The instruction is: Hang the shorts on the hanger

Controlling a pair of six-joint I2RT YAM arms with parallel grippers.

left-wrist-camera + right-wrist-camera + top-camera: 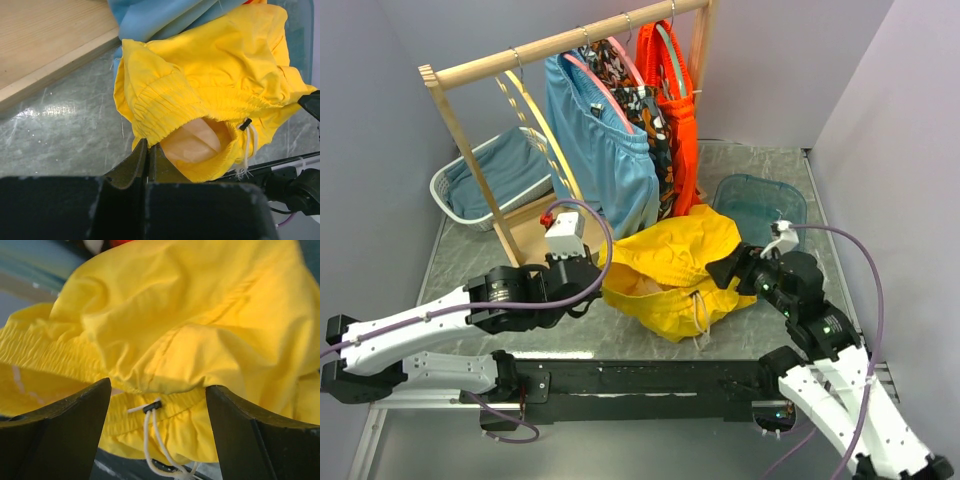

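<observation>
My left claw (148, 159), shut on only the waistband edge (165, 102) of the shorts (215, 75) held up above the counter (60, 135) just ahead, could drop them before the far hanger (548, 140), while my open right claw (157, 385) straddling them may snag the drawstring (151, 432).

Bright, even light is seen throughout, with only soft shadows. Glare is thrown on the table (35, 111) at left centre of the left wrist frame. In the right wrist frame the shorts (200, 315) are blurred toward the upper left
</observation>
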